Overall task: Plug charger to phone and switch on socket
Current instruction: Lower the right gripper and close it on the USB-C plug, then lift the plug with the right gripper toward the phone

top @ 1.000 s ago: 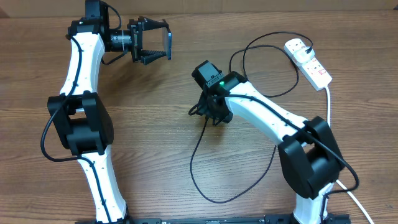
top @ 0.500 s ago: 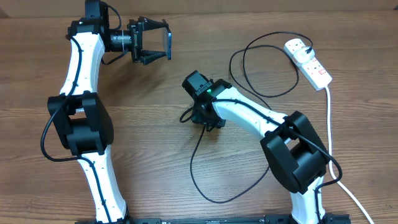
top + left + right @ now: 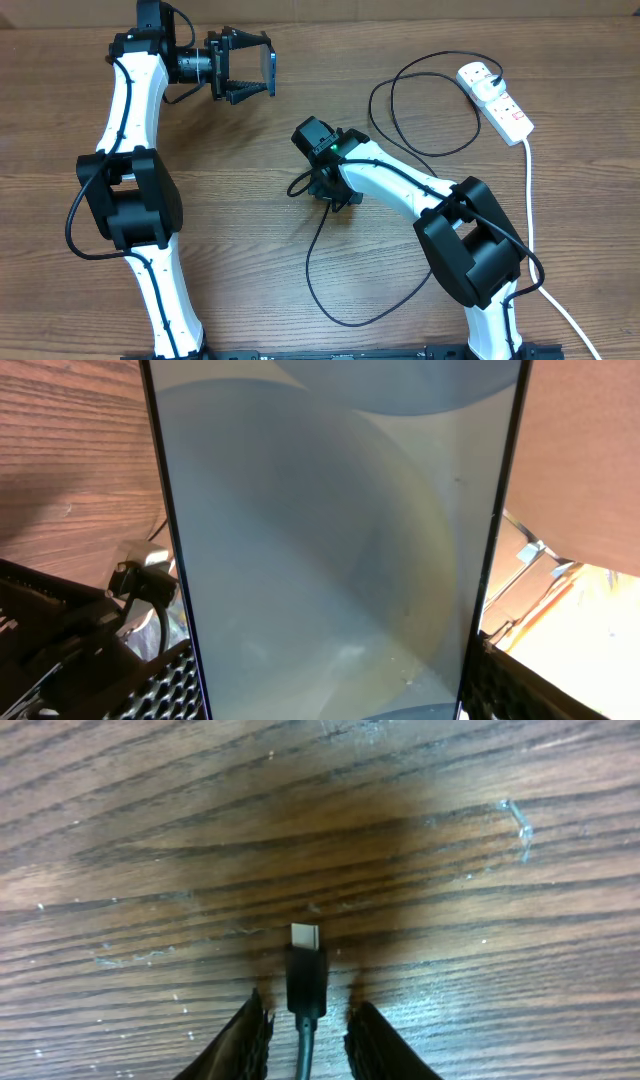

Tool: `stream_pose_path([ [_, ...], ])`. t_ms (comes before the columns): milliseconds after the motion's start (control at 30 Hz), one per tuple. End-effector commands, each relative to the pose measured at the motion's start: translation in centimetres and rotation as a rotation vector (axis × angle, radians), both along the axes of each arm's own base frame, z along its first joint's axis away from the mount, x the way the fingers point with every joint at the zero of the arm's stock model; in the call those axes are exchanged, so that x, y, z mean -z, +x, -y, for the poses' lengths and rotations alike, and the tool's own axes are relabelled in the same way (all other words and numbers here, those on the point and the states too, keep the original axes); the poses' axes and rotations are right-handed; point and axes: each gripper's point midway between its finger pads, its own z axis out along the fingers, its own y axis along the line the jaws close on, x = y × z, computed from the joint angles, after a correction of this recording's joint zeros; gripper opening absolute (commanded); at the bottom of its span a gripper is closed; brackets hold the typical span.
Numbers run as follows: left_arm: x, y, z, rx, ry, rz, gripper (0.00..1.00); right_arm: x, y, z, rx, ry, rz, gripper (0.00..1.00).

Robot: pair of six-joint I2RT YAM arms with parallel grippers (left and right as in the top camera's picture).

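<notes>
My left gripper (image 3: pixel 250 72) is shut on the phone (image 3: pixel 272 68) and holds it on edge above the table at the back left. The phone's pale screen (image 3: pixel 340 540) fills the left wrist view between the two fingers (image 3: pixel 335 695). The charger's black cable (image 3: pixel 310 262) loops over the table from its plug (image 3: pixel 481 72) in the white socket (image 3: pixel 497 98). Its connector tip (image 3: pixel 305 965) lies on the wood. My right gripper (image 3: pixel 322 188) is low at the table's middle, its fingers (image 3: pixel 305 1025) on either side of the connector with a gap on each side.
The socket's thick white cord (image 3: pixel 528 190) runs down the right side to the front edge. The black cable makes a wide loop at the back right (image 3: pixel 420 110) and another at the front middle (image 3: pixel 345 320).
My right arm has swung left by a few centimetres and its gripper has come over the connector tip. The left arm and the phone have not moved.
</notes>
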Motion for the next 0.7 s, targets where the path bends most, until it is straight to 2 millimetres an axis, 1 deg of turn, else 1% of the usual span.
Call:
stream_pose_path([
  [0,-1.4,0.1,0.2,0.012,-0.031,0.028,0.74,1.4,-0.1,0.6,-0.014,-0.04,-0.009,0.25],
  [100,-1.4,0.2,0.1,0.01,-0.031,0.029,0.74,1.9,-0.2,0.6,-0.024,-0.046,-0.021,0.25],
  [233,-1.4,0.2,0.1,0.01,-0.03,0.029,0.74,1.9,-0.1,0.5,-0.025,-0.044,-0.019,0.23],
  [333,-1.4,0.2,0.1,0.01,-0.03,0.029,0.74,1.9,-0.1,0.6,-0.046,-0.048,-0.019,0.11],
  [433,-1.4,0.2,0.1,0.011,-0.029,0.033,0.75,1.8,-0.2,0.2,-0.049,-0.021,-0.033,0.04],
  [567,-1.4,0.2,0.1,0.011,-0.029,0.033,0.75,1.0,0.1,-0.6,-0.09,0.053,-0.07,0.04],
  [667,-1.4,0.1,0.2,0.015,-0.028,0.042,0.75,-0.7,0.5,-0.3,-0.071,0.113,-0.095,0.04],
])
